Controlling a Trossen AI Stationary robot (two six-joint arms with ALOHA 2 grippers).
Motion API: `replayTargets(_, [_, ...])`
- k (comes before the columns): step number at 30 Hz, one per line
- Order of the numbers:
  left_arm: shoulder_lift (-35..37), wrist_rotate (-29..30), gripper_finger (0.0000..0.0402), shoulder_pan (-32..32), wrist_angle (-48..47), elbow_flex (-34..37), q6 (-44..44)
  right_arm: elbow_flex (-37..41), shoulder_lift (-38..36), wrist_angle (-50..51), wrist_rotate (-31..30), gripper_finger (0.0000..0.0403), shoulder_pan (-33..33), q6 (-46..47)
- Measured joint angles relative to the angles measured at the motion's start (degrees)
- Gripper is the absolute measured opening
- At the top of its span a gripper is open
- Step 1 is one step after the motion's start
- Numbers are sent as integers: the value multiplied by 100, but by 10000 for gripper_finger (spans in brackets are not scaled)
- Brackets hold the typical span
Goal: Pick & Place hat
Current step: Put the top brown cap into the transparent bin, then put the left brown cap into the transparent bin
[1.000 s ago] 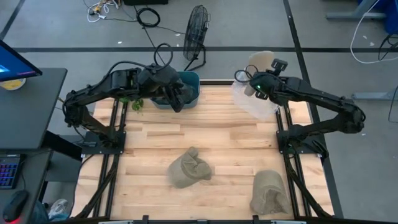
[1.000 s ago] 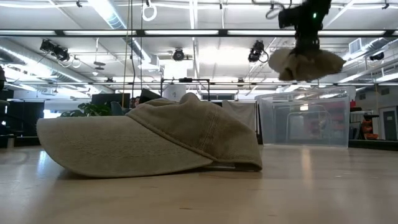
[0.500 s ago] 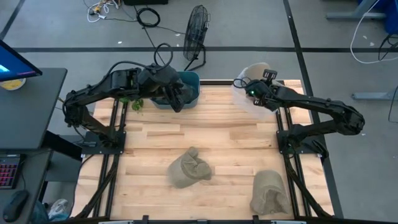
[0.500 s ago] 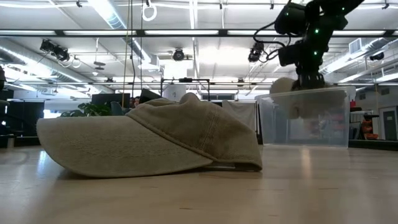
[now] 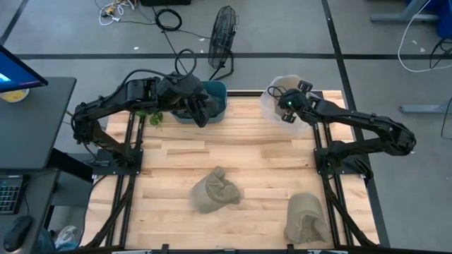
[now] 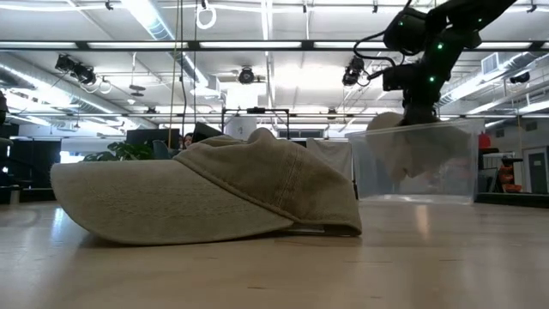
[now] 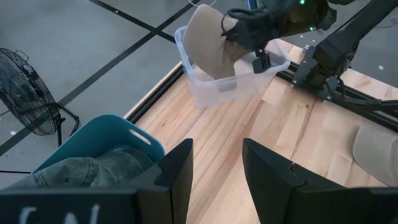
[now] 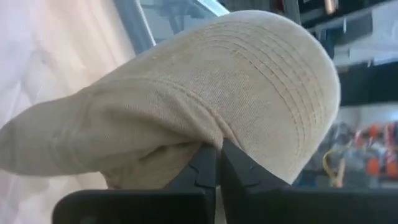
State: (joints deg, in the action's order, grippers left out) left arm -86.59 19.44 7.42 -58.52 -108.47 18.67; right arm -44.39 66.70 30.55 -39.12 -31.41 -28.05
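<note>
My right gripper (image 5: 289,107) (image 6: 418,110) is shut on a tan hat (image 8: 217,93) at the far right of the table. It hangs over a clear plastic bin (image 6: 463,172) (image 7: 236,87), and the hat (image 6: 410,153) (image 7: 210,43) reaches down inside the bin's walls. My left gripper (image 7: 217,174) waits open above a teal bin (image 7: 106,134) at the far edge, where a grey-green hat (image 7: 93,171) lies. Two more tan hats lie on the table: one in the middle near part (image 5: 214,190) (image 6: 214,193) and one at the near right (image 5: 305,219). My right gripper pinches the tan hat between its two shut fingers where the crown meets the stitched brim (image 8: 211,140), coming from above and pointing down. The hat hangs below the fingers inside the clear bin; whether it touches the bin's floor does not show.
A floor fan (image 5: 222,32) stands beyond the far edge, and a green plant (image 5: 154,118) sits beside the teal bin (image 5: 212,95). Bare wood (image 5: 240,148) stretches between the two bins and the hats lying nearer.
My right gripper has gone down, keeping its hold, and shifted a little toward the table's near edge. The tan hat, which hung above the clear bin, now sits lowered inside its walls.
</note>
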Motion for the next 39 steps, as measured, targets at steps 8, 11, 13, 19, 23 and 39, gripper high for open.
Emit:
replayTargets(8, [-2, 0, 142, 0, 0, -1, -2, 10, 7, 63, 488, 8, -386, 539])
replayTargets(11, [-2, -2, 142, 0, 0, 0, -1, 44, 43, 213, 639, 17, -479, 663])
replayTargets(13, [-2, 0, 142, 0, -4, -2, -2, 60, 53, 319, 724, 30, -558, 806])
replayTargets(19, [-2, -2, 142, 0, -4, 0, -2, 49, 39, 486, 965, 92, -698, 1251])
replayTargets(23, [-2, -2, 142, 15, -4, 0, 0, 43, 35, 487, 961, 139, -684, 1257])
replayTargets(39, [-4, -1737, 142, -725, -194, 935, 291, -2189, -3, 2083, 2578, 196, 821, 2229])
